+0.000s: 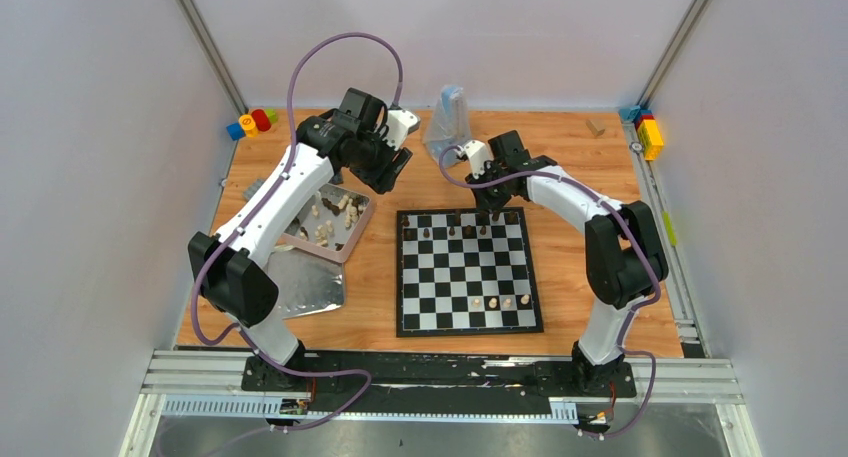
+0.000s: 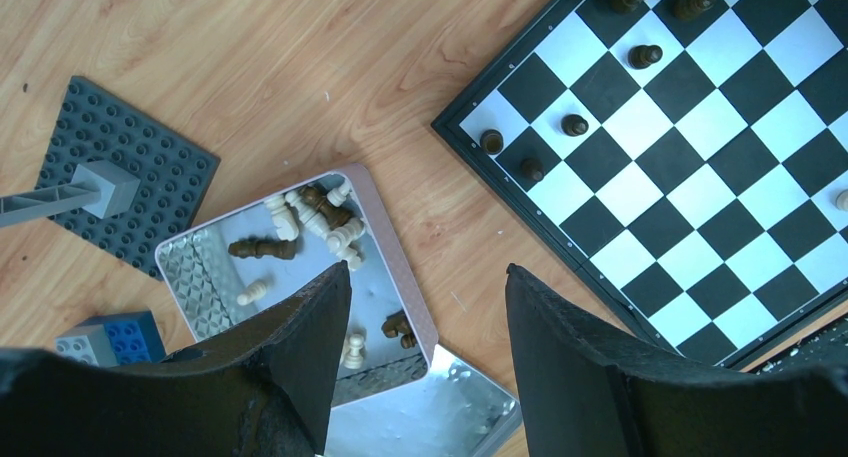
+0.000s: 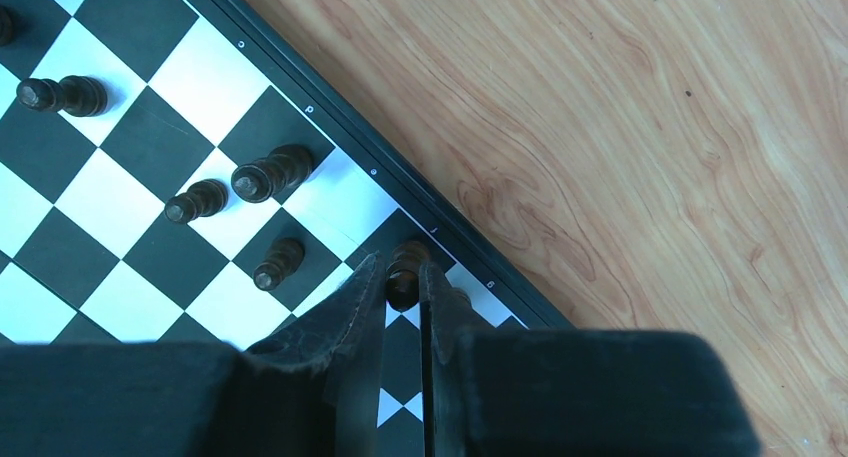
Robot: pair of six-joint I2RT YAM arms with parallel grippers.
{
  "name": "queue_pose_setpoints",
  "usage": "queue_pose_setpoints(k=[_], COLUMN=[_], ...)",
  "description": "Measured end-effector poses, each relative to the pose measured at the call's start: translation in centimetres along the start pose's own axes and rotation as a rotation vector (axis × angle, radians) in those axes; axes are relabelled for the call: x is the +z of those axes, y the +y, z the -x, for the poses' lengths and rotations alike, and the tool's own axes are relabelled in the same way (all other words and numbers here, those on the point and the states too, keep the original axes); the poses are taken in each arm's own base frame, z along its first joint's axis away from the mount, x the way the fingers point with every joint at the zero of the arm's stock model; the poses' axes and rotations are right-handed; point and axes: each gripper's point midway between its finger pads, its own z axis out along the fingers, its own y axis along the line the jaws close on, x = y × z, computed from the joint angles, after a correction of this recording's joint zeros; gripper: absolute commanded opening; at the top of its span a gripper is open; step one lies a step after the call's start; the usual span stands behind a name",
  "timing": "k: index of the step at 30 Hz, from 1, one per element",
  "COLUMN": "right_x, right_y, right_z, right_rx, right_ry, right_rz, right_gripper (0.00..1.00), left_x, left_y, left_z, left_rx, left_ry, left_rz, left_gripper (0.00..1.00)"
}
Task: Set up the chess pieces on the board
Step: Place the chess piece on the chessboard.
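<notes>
From above, the board [image 1: 468,272] lies on a wooden table [image 1: 590,177] between grey walls [image 1: 90,177], with the right gripper [image 1: 492,209] at its far edge. The left wrist view shows the left gripper [image 2: 428,277] well open and empty over a box [image 2: 400,262] of loose chess pieces [image 2: 320,212]. In the right wrist view, the right gripper is clamped on a dark piece [image 3: 404,287] at the board's edge row.

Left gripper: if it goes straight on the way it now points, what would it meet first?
Most likely the rim of the pink box on its side toward the chessboard, or the bare wooden table just beside it; depth is unclear. The left gripper is open and holds nothing.
</notes>
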Motion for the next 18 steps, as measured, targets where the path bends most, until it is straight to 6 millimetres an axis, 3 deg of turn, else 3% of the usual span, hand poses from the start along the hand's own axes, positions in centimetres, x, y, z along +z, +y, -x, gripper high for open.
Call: queue_pose_setpoints(k=[18], right_x=[-0.02], right_y=[0.01], right_z=[-0.12], right_rx=[0.008], right_ry=[-0.003], right_rz=[0.015], right_gripper=[0.01], left_x=[0.15], left_y=[-0.03], left_z=[-0.22], left_rx=[0.002], left_ry=[0.006], left_rz=[-0.002], left_gripper=[0.66])
